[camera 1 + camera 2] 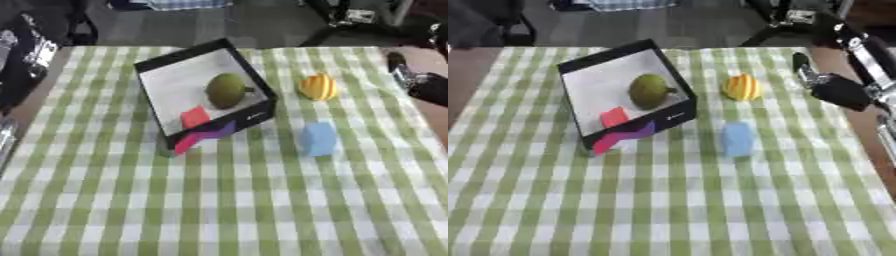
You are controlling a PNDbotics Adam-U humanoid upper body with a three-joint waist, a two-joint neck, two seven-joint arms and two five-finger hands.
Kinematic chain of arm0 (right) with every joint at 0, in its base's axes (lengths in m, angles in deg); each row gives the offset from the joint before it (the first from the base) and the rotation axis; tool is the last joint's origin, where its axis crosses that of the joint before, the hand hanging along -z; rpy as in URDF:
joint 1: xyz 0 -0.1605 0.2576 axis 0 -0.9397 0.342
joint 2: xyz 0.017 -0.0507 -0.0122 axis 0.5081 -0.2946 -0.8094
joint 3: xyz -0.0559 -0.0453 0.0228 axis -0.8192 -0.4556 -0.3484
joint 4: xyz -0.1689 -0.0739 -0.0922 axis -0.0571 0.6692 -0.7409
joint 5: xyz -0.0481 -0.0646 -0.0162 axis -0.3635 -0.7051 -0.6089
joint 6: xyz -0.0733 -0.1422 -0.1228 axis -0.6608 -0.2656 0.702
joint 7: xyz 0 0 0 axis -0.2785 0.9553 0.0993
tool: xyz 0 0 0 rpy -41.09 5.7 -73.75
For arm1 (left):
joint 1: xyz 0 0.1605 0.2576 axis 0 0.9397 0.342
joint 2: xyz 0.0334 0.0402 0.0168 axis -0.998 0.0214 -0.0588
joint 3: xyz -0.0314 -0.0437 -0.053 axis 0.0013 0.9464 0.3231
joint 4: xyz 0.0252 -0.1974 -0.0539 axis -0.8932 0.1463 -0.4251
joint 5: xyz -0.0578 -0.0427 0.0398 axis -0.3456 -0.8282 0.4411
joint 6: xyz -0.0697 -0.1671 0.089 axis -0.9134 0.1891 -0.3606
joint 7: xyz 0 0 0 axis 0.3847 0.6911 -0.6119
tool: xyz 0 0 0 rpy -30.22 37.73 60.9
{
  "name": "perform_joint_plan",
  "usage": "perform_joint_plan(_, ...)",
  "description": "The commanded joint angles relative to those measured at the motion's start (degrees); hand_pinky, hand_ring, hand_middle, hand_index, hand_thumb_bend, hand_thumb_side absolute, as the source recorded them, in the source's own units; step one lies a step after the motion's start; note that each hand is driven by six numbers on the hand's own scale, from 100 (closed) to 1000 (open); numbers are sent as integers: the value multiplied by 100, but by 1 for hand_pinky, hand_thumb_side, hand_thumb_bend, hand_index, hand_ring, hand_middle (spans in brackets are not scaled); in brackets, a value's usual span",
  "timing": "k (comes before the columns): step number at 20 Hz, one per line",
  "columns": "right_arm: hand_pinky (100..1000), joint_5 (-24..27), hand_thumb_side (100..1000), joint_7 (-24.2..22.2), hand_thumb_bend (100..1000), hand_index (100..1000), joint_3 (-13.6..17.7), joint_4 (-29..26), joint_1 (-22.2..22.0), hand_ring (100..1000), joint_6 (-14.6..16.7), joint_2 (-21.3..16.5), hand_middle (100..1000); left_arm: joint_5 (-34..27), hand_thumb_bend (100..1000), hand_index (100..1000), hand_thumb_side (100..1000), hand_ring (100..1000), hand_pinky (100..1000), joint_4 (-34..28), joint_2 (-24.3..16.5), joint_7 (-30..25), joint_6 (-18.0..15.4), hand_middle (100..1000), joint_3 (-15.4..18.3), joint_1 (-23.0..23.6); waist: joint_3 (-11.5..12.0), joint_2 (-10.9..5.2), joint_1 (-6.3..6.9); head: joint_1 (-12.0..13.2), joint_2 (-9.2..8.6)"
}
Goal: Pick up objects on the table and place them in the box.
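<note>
Green-and-white checked cloth (227, 210) over a table, dark floor and blurred black equipment beyond the far edge.

Right hand (833, 87) at the table's right edge, well apart from everything on the cloth — black with a silvery patch, too blurred to tell whether the fingers are straight or curled; holding nothing that can be made out. Forearm out of view past the right edge. Left hand not clearly made out; only dark, blurred shapes at the left edge of the left eye view.

Nearest the right hand, an orange-and-yellow striped round object (318, 87), alone on the cloth, just right of the box. Nearer the camera, a pale blue block (318, 138), edges soft, exact shape hard to tell.

Further left, a black box (261, 116) with a white inside, turned askew on the cloth. Inside it, a green rounded fruit-like object (227, 90) toward the right wall, and a small red piece (194, 117) near the front wall. At the box's front left corner, a pink-and-purple shape (203, 137) — whether object or flap, cannot tell. Faint pale mark on the front wall, not readable.
</note>
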Motion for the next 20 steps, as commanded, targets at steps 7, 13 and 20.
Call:
perform_joint_plan(7,926,-184,570,-1884,357,1000,-737,897,658,908,474,-390,922,-107,372,839,871,628,724,-88,525,-80,46,699,141,206,90,-35,0,-58,-4)
perform_joint_plan(13,939,-329,497,-2388,492,1000,-743,1138,666,928,705,-353,928,-44,373,843,870,623,723,-32,639,-213,56,694,154,280,129,-40,-11,-46,-4)
perform_joint_plan(20,938,-397,486,-2470,496,1000,-710,1223,658,923,810,-319,925,10,371,847,869,618,722,12,706,-337,74,688,150,313,141,-45,-18,-33,-4)
